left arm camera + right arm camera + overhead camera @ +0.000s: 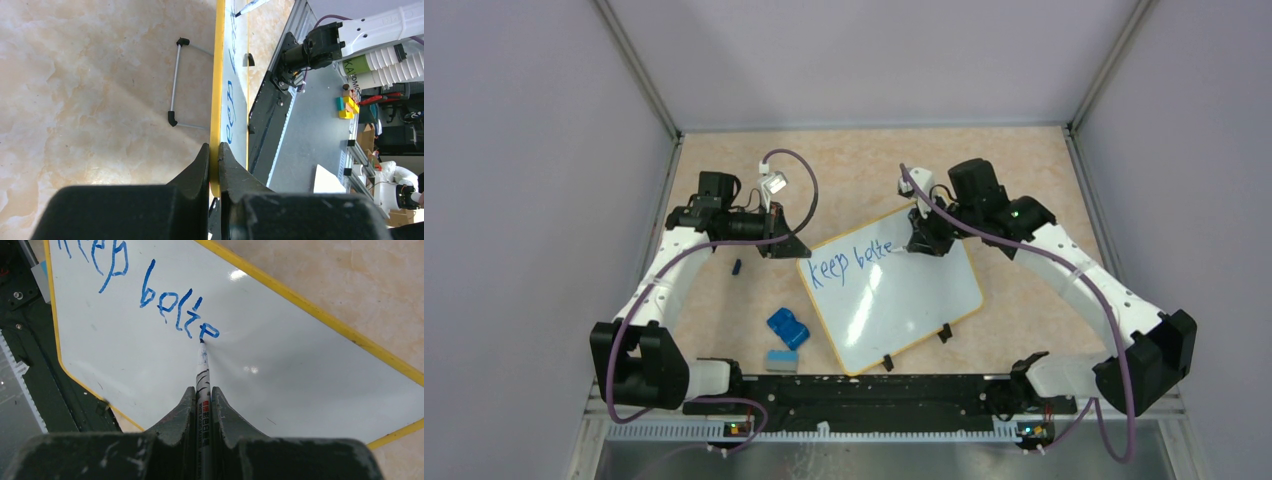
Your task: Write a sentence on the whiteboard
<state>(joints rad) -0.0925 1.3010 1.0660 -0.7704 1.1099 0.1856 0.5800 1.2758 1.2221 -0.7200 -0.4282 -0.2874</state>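
Left of whiteboard (pixel 904 300), blue object (pixel 786 328)

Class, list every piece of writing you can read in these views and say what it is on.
"keep bette": blue handwriting on the whiteboard, last word unfinished.
Print on the marker barrel: too small to read.
Green label on the stacked cups: partly hidden, starts "KA".

You can read blue handwriting (pixel 851 260) on the whiteboard (pixel 904 300), centre of the overhead view: "keep bette". The marker (pixel 202 372), low in the right wrist view, carries print too fine to read. At the left wrist view's right edge, a green label (pixel 354 67) on stacked cups (pixel 395 62) starts "KA".
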